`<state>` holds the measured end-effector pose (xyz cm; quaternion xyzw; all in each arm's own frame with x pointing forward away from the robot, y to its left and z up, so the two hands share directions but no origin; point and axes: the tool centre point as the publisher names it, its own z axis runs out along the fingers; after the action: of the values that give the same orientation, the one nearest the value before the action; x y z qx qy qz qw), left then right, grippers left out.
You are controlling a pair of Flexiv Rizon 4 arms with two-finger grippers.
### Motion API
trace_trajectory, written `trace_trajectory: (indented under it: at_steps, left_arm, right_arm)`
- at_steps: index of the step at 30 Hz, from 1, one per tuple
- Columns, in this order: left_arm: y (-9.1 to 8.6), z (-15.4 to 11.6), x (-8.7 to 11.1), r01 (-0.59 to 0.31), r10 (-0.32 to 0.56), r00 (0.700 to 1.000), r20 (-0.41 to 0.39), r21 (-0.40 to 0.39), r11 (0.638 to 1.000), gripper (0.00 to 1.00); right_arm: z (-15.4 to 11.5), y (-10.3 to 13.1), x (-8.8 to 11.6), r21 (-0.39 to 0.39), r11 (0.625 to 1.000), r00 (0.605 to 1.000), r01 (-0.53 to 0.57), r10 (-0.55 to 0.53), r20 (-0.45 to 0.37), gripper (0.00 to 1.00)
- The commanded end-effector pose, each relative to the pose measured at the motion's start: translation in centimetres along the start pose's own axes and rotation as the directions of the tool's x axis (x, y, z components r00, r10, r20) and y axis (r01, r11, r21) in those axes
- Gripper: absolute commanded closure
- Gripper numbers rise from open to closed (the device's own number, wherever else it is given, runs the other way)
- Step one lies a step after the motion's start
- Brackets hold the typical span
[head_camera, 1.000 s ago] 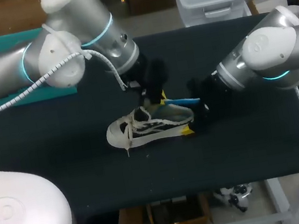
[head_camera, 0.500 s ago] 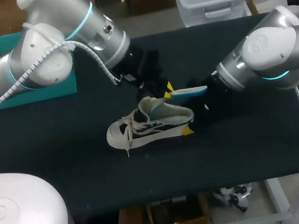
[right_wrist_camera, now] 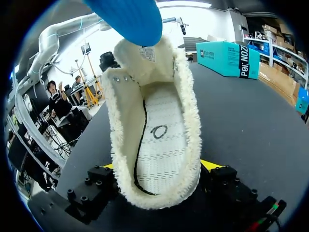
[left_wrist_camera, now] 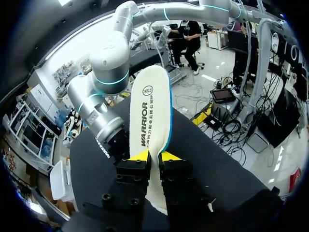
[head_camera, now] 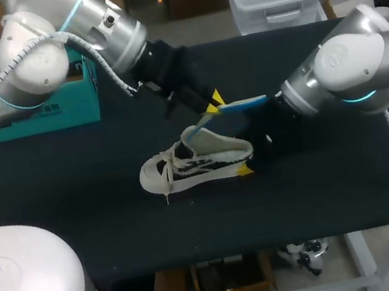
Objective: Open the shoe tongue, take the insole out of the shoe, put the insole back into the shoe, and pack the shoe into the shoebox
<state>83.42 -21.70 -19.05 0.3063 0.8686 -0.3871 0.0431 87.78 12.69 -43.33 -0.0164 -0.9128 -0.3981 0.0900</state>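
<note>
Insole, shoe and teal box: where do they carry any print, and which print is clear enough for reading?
Insole: one word in big dark capitals along it, clear; a brand name.
Insole, round stamp beyond that word: digits, too small to read.
Shoe: small label on the tongue, too blurred; a dark ring mark on the footbed.
Teal box: white letters on its side, only partly readable.

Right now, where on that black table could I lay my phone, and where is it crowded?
Bare table lies in front of the shoe up to the near edge, and between it and the teal shoebox. The middle is crowded: the left end effector holds the insole over the shoe, the right end effector grips its heel.
</note>
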Motion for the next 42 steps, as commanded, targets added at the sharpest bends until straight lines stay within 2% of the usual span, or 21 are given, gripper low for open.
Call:
trace_trajectory:
  at_steps: [1,7,13,19,24,30,36,42]
  left_arm:
    - [0.0,-0.9,0.3,-0.014,0.015,1.0,-0.003,0.051,0.999,1.0]
    - [-1.4,-1.8,1.0,-0.04,0.04,0.999,0.011,0.07,0.997,1.0]
    - [-1.7,-2.9,1.6,-0.056,0.054,0.998,0.021,0.099,0.994,1.0]
    - [-0.9,-5.4,3.0,-0.07,0.06,0.996,0.063,0.157,0.985,1.0]
    - [-0.1,-7.2,4.0,-0.069,0.052,0.994,0.091,0.192,0.979,1.0]
    - [0.8,-8.2,5.1,-0.05,0.028,0.993,0.114,0.196,0.979,1.0]
    - [1.8,-9.1,6.2,-0.02,-0.006,0.991,0.137,0.191,0.981,1.0]
    - [3.3,-10.3,7.7,0.022,-0.054,0.984,0.171,0.181,0.983,1.0]
  right_arm:
    - [-0.6,-0.6,1.0,0.035,0.999,1.0,-0.018,0.018,0.007,0.0]
    - [-2.4,-0.9,2.0,0.083,0.995,0.998,-0.05,0.048,0.029,0.0]
    - [-4.8,-1.0,2.7,0.165,0.982,0.994,-0.093,0.083,0.069,0.0]
    - [-8.9,1.7,2.9,0.312,0.945,0.99,-0.095,0.058,0.125,0.0]
    - [-10.7,4.2,2.4,0.41,0.909,0.989,-0.079,0.02,0.146,0.0]
    - [-11.2,6.5,1.2,0.508,0.858,0.985,-0.079,-0.011,0.171,0.0]
    - [-10.5,8.1,0.1,0.592,0.8,0.977,-0.102,-0.03,0.21,0.0]
    - [-9.1,9.8,-0.5,0.632,0.769,0.971,-0.093,-0.072,0.23,0.0]
